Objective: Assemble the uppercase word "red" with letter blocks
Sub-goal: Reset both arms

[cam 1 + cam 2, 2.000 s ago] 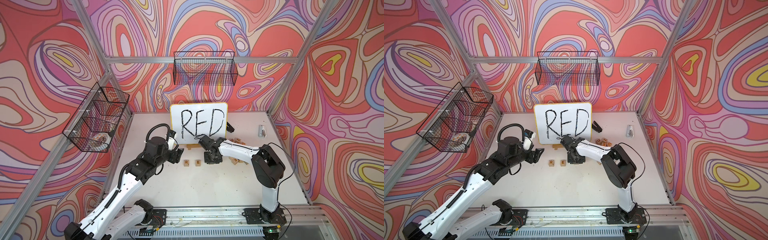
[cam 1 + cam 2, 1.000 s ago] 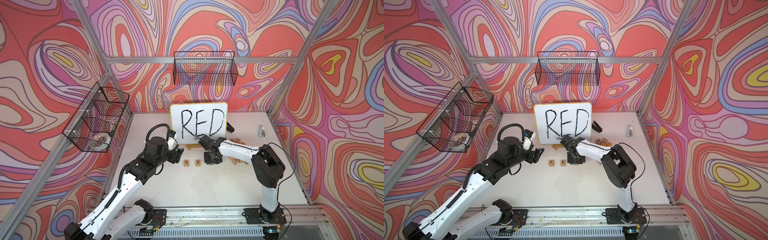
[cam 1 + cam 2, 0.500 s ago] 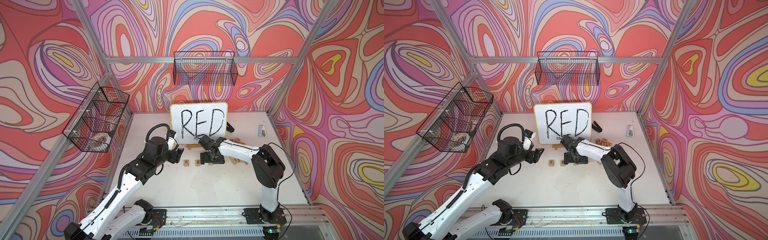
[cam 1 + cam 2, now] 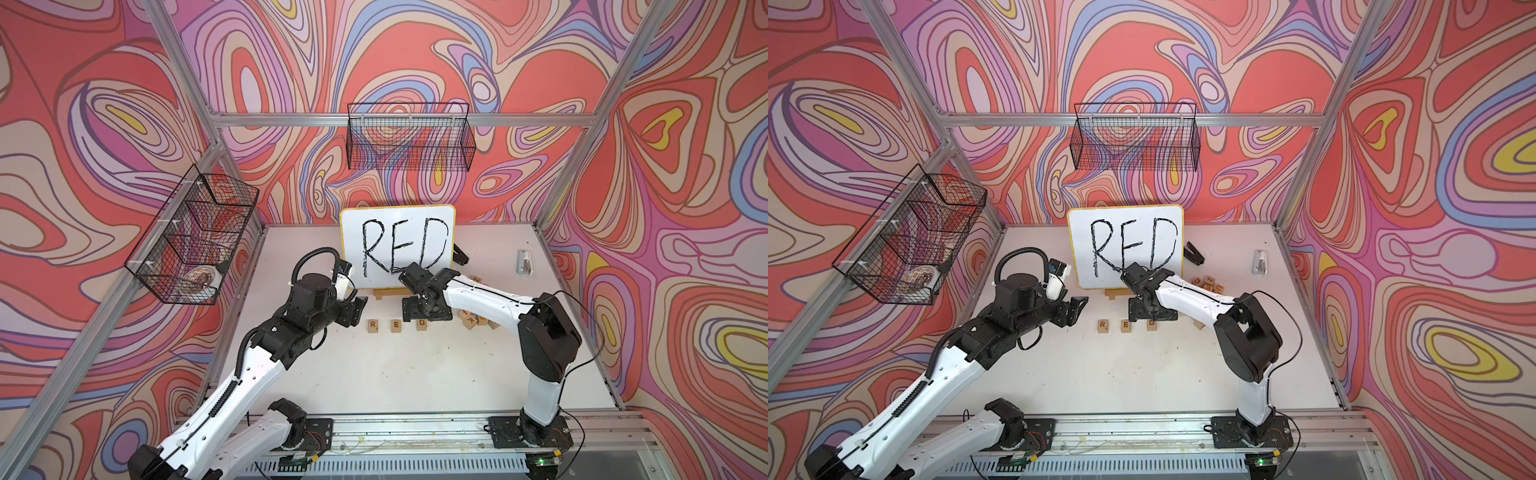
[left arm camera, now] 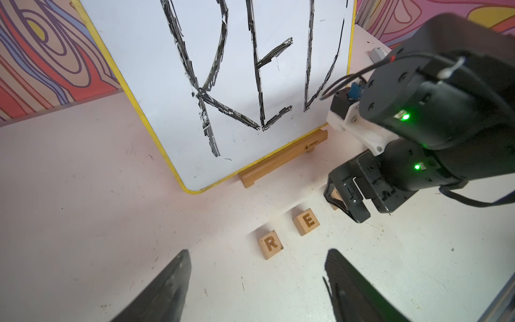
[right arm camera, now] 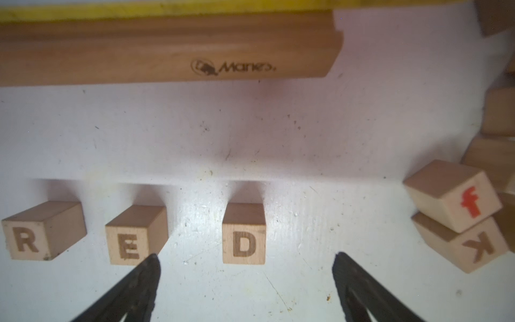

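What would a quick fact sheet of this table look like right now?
Word spelled: R block, E block and D block in a row, with gaps between them, letters facing up
Model: whiteboard with handwritten RED, standing behind the row
Right tool: open, over the D block, not gripping it
Left tool: open, empty, near the R block
Spares: f block resting against K block, beyond the D end of the row

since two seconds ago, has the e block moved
no. e block is in the same spot in front of the stand, beside the r block.
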Available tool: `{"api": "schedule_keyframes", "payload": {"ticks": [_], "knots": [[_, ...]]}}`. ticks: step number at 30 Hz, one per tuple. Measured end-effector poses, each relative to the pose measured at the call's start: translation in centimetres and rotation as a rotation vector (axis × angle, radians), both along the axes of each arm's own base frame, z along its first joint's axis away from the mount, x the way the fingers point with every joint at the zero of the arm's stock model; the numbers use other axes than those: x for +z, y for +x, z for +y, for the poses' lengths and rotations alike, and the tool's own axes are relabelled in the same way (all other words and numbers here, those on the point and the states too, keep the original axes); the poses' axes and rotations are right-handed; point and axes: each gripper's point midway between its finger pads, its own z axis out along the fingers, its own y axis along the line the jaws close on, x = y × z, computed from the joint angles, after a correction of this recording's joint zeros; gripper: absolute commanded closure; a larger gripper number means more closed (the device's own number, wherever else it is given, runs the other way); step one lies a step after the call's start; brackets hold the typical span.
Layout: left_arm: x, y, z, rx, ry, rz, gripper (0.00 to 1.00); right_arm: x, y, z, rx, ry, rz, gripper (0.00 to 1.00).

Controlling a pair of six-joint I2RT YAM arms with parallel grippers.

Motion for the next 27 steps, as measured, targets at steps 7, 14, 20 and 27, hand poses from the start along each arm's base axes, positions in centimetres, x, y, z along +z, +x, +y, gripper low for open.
{"api": "schedule_keyframes", "payload": {"ticks": [7,14,20,27], "knots": [[0.0,0.0,0.0,0.001,0.000,0.000,0.19,5.4,1.0,-1.4,0.020,-0.012,-0.152,0.02],[0.2,0.2,0.5,0.027,0.007,-0.010,0.13,11.8,1.6,-5.2,-0.019,0.030,-0.340,0.02],[0.5,0.7,1.8,0.116,0.009,-0.039,0.00,14.0,2.9,-12.0,-0.153,0.034,-0.488,0.02],[-2.2,2.5,6.4,0.407,0.045,-0.143,0.00,13.5,3.9,-21.9,-0.362,-0.043,-0.682,0.02]]}}
